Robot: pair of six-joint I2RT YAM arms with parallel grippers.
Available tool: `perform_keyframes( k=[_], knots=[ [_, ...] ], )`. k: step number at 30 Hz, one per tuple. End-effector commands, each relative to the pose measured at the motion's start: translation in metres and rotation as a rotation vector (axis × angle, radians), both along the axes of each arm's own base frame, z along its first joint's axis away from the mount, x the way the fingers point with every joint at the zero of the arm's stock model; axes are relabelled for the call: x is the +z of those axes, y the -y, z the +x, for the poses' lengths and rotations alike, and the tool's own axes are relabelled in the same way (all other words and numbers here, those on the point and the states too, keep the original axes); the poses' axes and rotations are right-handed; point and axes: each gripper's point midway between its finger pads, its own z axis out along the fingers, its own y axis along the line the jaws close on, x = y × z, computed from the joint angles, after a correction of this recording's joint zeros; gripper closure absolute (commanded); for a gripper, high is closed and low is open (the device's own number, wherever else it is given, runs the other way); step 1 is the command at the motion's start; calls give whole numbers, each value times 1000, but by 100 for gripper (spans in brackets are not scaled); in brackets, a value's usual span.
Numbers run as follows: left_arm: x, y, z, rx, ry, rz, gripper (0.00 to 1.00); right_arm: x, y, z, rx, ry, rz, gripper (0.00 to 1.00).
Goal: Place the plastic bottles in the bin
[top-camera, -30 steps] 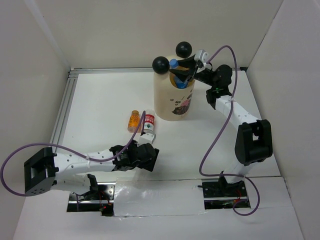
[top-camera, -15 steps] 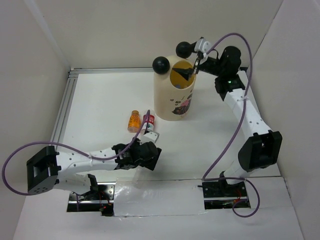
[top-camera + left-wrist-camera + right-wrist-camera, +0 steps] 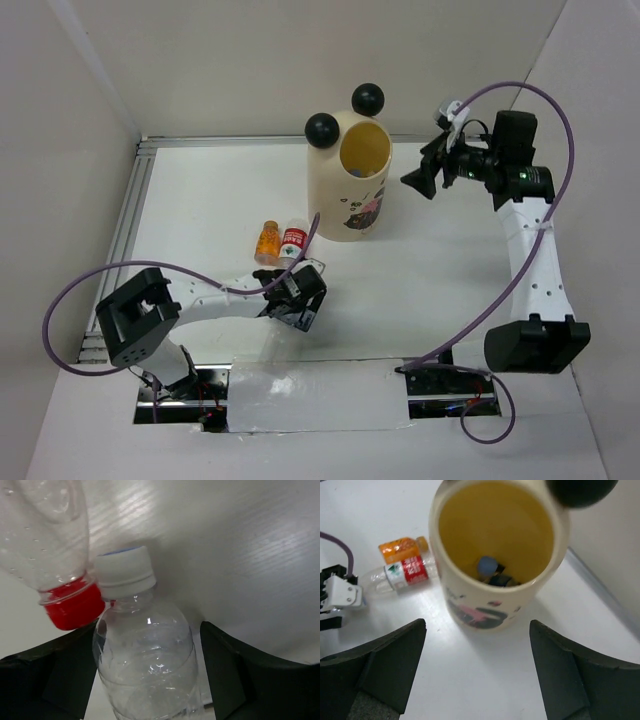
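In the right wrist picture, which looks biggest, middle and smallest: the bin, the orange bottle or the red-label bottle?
1. bin, by far the largest
2. red-label bottle, the longer bottle
3. orange bottle, the shortest

The bottles lie side by side, so nearness hardly affects their order.

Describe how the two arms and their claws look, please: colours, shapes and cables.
Both the left arm and the right arm are built of white links with black joint housings. A purple cable loops loosely along each arm. The left claw and the right claw each have two black, wedge-shaped fingers.
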Motion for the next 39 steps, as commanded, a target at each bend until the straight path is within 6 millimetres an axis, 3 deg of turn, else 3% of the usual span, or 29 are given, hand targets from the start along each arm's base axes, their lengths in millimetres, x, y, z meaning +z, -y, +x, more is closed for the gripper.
perform_keyframes(
  k=[1, 4, 7, 13, 15, 16, 17, 19, 20, 21, 22, 24, 28, 30, 31, 34, 35, 36, 37, 39],
  knots=[
    [-1, 16, -15, -86, -54, -21, 13, -5, 2, -37, 2, -29, 0, 10],
    [8, 23, -21, -114, -59, -30, 29, -23, 8, -47, -20, -52, -22, 8],
    [31, 35, -31, -161, -42, -57, 44, -38, 9, -57, -21, -72, -43, 5],
    [99, 63, -62, -324, -9, -217, 67, -65, 24, -74, -79, -90, -74, 2],
    [141, 75, -59, -361, 51, -319, 73, -73, 25, -78, -85, -97, -85, 6],
    [161, 85, -52, -388, 115, -367, 76, -82, 27, -82, -93, -115, -83, 12],
    [196, 98, -40, -390, 198, -426, 93, -88, 29, -82, -98, -125, -93, 38],
    [241, 105, -11, -390, 388, -431, 99, -102, 33, -85, -127, -147, -102, 81],
    [315, 125, 16, -375, 580, -534, 100, -114, 37, -86, -159, -174, -113, 100],
    [316, 125, 16, -374, 582, -535, 100, -115, 39, -85, -168, -176, -119, 100],
    [328, 132, 37, -360, 641, -530, 100, -129, 39, -90, -159, -211, -128, 100],
    [402, 147, 61, -374, 819, -650, 100, -142, 40, -97, -159, -241, -146, 100],
    [469, 166, 114, -386, 1080, -727, 100, -175, 42, -116, -155, -313, -164, 100],
    [481, 175, 137, -385, 1163, -741, 100, -181, 40, -122, -147, -325, -157, 100],
    [499, 168, 153, -348, 1241, -781, 100, -183, 40, -124, -147, -324, -157, 100],
    [504, 177, 177, -335, 1326, -834, 100, -183, 39, -124, -158, -322, -146, 100],
    [526, 172, 179, -307, 1402, -884, 100, -183, 39, -124, -158, -322, -146, 100],
    [530, 173, 183, -293, 1426, -887, 100, -183, 38, -125, -146, -314, -146, 100],
    [516, 184, 197, -280, 1424, -863, 100, -183, 38, -125, -146, -314, -146, 100],
    [529, 180, 208, -222, 1506, -831, 100, -183, 40, -124, -151, -308, -150, 100]
  ],
)
